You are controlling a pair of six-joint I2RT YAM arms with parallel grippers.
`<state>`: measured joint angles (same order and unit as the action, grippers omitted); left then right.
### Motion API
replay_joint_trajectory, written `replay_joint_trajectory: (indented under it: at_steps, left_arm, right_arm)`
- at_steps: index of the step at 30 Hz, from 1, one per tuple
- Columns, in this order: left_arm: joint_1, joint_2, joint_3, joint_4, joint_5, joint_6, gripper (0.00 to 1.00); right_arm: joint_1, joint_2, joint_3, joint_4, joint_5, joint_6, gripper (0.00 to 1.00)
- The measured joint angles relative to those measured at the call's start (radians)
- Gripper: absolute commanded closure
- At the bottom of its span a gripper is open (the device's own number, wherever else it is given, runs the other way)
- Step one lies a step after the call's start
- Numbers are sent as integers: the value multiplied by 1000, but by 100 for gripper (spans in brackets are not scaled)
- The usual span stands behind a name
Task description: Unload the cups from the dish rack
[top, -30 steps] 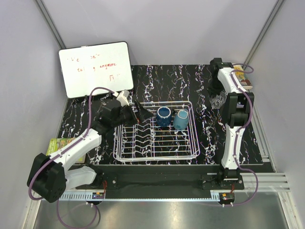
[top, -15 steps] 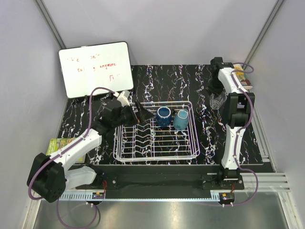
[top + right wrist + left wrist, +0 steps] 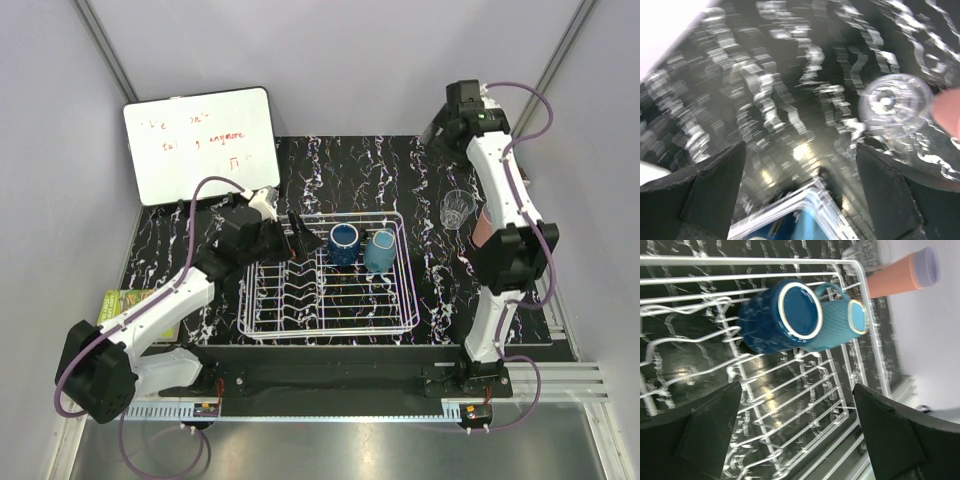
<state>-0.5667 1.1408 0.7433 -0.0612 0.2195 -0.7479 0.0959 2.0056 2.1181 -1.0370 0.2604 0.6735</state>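
Observation:
The white wire dish rack (image 3: 385,325) (image 3: 700,370) sits mid-table. Inside it a dark blue cup (image 3: 343,243) (image 3: 765,325) and a light teal cup (image 3: 379,250) (image 3: 840,330) lie side by side. My left gripper (image 3: 297,236) (image 3: 796,392) hangs open over the rack's left part, short of the dark blue cup. Right of the rack a clear glass (image 3: 456,208) (image 3: 897,105) stands on the table beside a salmon pink cup (image 3: 482,226) (image 3: 892,279) with a lavender one (image 3: 927,264) nested in it. My right gripper (image 3: 440,128) (image 3: 800,150) is open, raised above and behind the glass, holding nothing.
A whiteboard (image 3: 200,145) leans at the back left. A green packet (image 3: 122,300) lies at the table's left edge. The rack's corner (image 3: 805,200) shows below the right fingers. Grey walls close in the back and sides.
My right gripper opened, let go of the clear glass on the table and lifted up toward the back. The left gripper edged slightly right over the rack.

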Motion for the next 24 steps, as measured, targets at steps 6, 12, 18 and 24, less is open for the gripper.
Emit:
replay_joint_trajectory:
  at_steps: [6, 12, 18, 24]
  left_arm:
    - [-106, 49, 120, -151, -180, 101, 1]
    - [-180, 153, 225, -269, -329, 147, 1]
    - [-207, 266, 318, -330, -394, 169, 1]
    - [-216, 420, 442, -341, -400, 174, 1]
  right_arm:
    - [217, -262, -180, 180, -7, -73, 0]
    - [280, -517, -534, 349, -60, -95, 0]
    - [364, -628, -694, 409, -47, -104, 0]
    - [422, -757, -823, 455, -69, -101, 0]
